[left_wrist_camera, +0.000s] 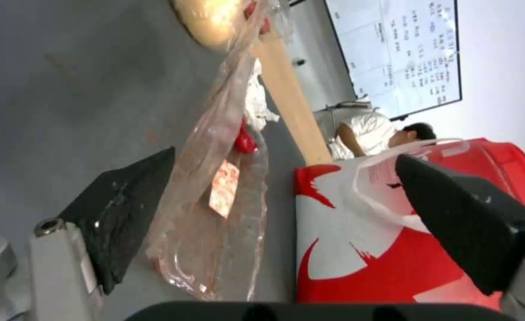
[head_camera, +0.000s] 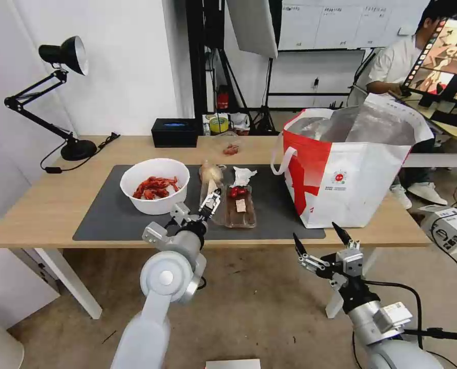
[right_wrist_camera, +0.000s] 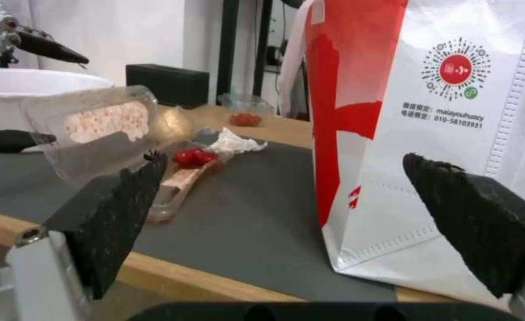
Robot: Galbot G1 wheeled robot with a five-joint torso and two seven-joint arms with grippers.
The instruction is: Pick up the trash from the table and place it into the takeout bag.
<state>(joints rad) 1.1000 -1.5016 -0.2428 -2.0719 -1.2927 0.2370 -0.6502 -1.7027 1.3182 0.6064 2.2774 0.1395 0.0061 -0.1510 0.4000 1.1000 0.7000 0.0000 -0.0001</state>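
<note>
Nearest to me, the right gripper [head_camera: 320, 243] is held higher than the tabletop, in front of the front edge of the tabletop [head_camera: 44, 205], off to the right, its jaws spread wide with nothing between them. Beyond it the takeout bag [head_camera: 351, 174] stands upright on the right part of the tabletop, mouth open and foil lining showing, its corner resting on the dark grey mat [head_camera: 105, 215].

The left gripper [head_camera: 211, 200] reaches over the front of the mat, jaws apart. In the left wrist view the raised lid of the clear hinged tray [left_wrist_camera: 215, 214] stands between the two fingers, close beside one of them; I cannot tell whether it touches.

The tray lies on the mat just right of that gripper, with red scraps at its far end. To its left sits the white bowl of crayfish shells [head_camera: 155, 185]. Behind the tray lie the beige lump [head_camera: 211, 173] and, beside it, the crumpled tissue [head_camera: 243, 176].

Farther back, off the mat, a small clear container [head_camera: 231, 148] with reddish bits sits on bare wood, then a black box [head_camera: 174, 132] at the far edge and a black desk lamp [head_camera: 64, 97] at the far left corner.
</note>
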